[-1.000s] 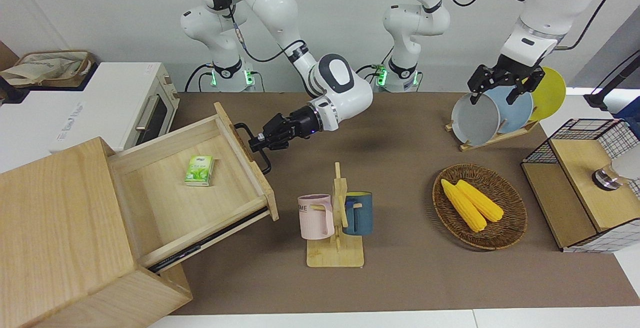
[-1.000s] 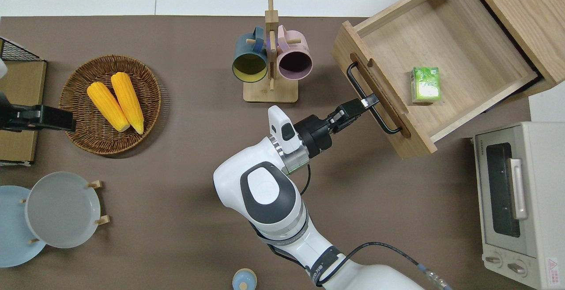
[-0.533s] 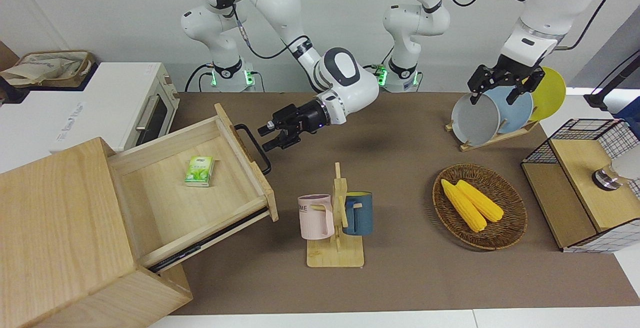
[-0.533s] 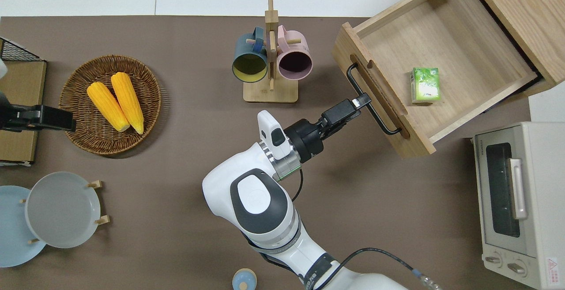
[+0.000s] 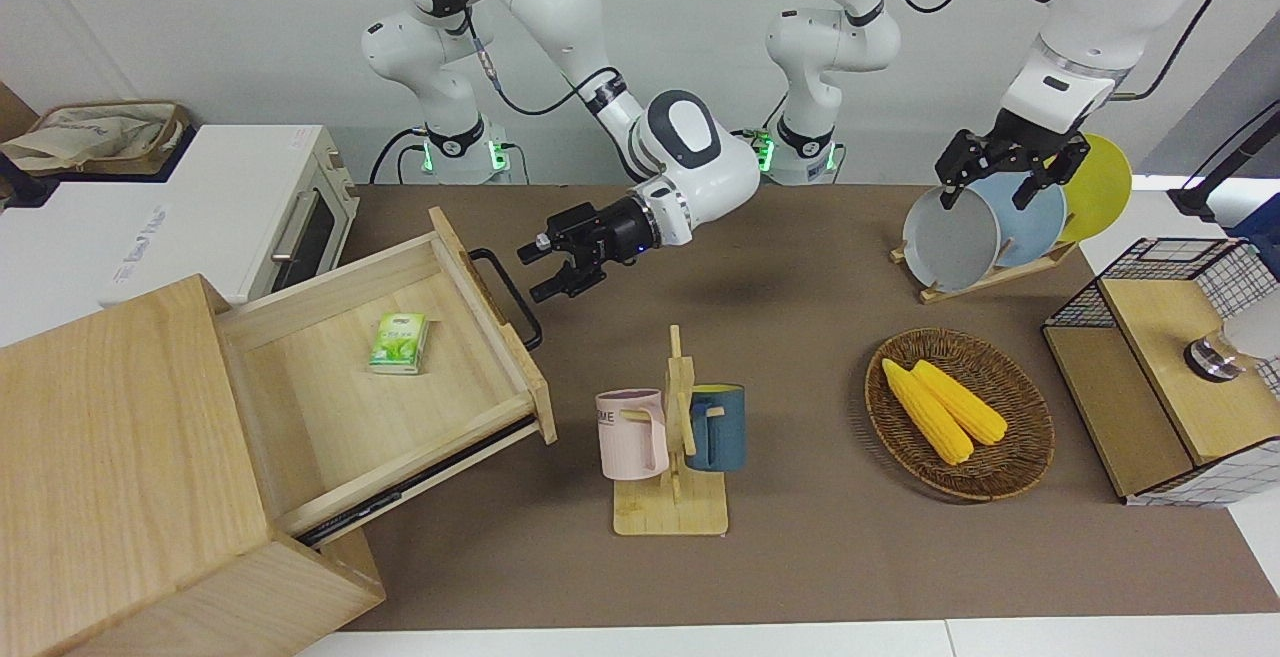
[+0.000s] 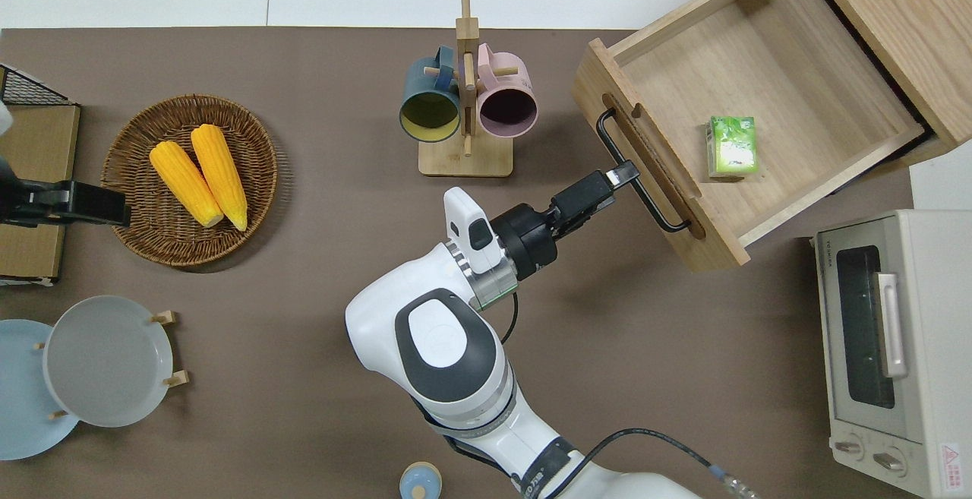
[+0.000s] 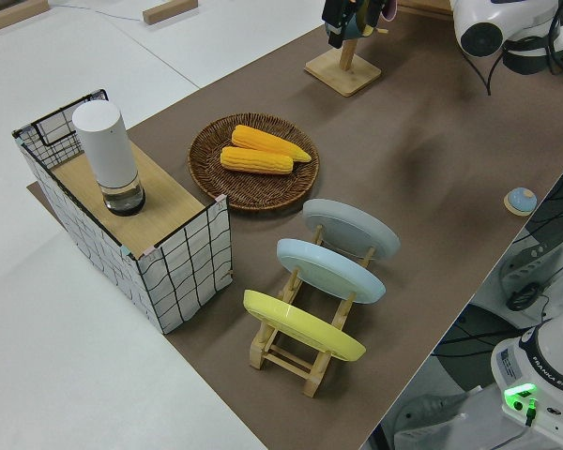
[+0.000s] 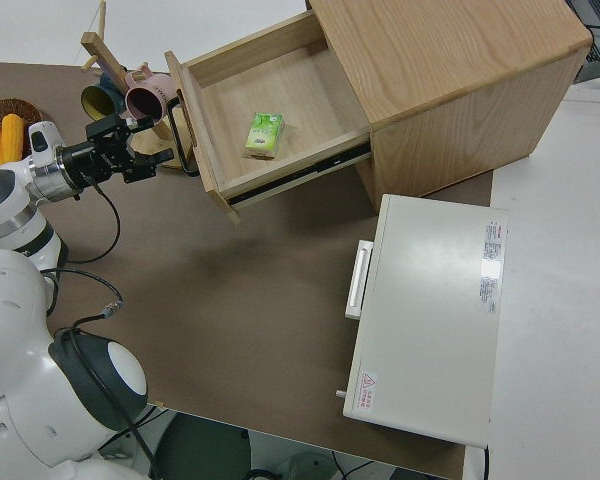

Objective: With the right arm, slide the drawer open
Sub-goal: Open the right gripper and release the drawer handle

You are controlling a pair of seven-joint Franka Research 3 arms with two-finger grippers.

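Note:
The drawer (image 5: 330, 407) stands pulled far out of the pale wooden cabinet (image 5: 110, 457). It also shows in the overhead view (image 6: 797, 66) and the right side view (image 8: 300, 95). A small green carton (image 6: 732, 146) lies inside it. The black bar handle (image 6: 638, 172) is free. My right gripper (image 6: 623, 175) is open and empty, over the table mat just beside the middle of the handle and apart from it; the front view (image 5: 532, 272) and the right side view (image 8: 158, 140) show its fingers spread. The left arm is parked, its gripper (image 5: 1005, 177) open.
A wooden mug rack (image 6: 465, 115) with a pink and a blue mug stands near the drawer's front. A white toaster oven (image 6: 881, 339) sits beside the cabinet, nearer to the robots. A wicker basket (image 5: 960, 412) of corn, a plate rack (image 5: 990, 227) and a wire-mesh box (image 5: 1160, 377) occupy the left arm's end.
My right gripper let go of the handle, opened and drew back a little from it toward the robots. The drawer stays open and has not moved.

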